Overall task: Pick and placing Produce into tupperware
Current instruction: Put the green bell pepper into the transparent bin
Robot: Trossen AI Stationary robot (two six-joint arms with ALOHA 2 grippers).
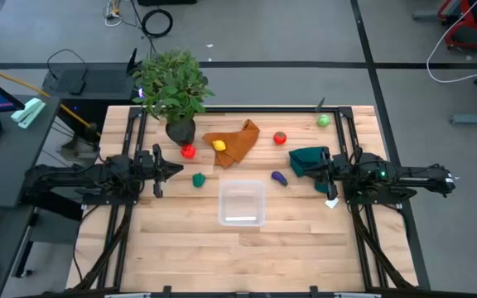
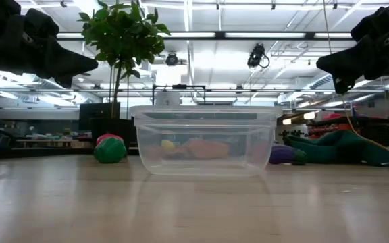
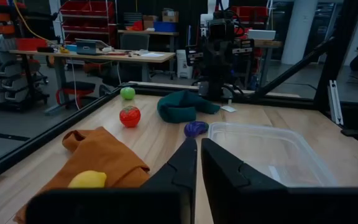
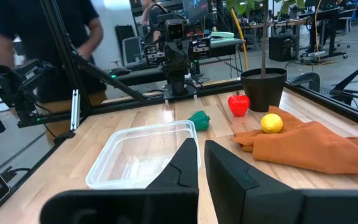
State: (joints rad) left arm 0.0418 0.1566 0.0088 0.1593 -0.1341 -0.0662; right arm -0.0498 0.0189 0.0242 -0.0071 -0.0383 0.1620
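The clear tupperware (image 1: pixel 241 203) stands empty on the table's near middle. Around its far side lie the produce: a green piece (image 1: pixel 198 179), a red one (image 1: pixel 189 151), a yellow lemon (image 1: pixel 219 145) resting on the orange cloth (image 1: pixel 237 139), a red tomato (image 1: pixel 280 138), a green ball (image 1: pixel 324 121) and a purple piece (image 1: pixel 279 177). My left gripper (image 1: pixel 176 171) hovers shut left of the box, above the table. My right gripper (image 1: pixel 309 171) hovers shut to its right, over the dark green cloth (image 1: pixel 305 157). Neither touches anything.
A potted plant (image 1: pixel 172 91) stands at the far left of the table, close to the red piece. Black frame rails (image 1: pixel 350 141) run along the table's sides. Bare wood lies on the near side of the box. A person (image 4: pixel 42 37) stands off the table's near left corner.
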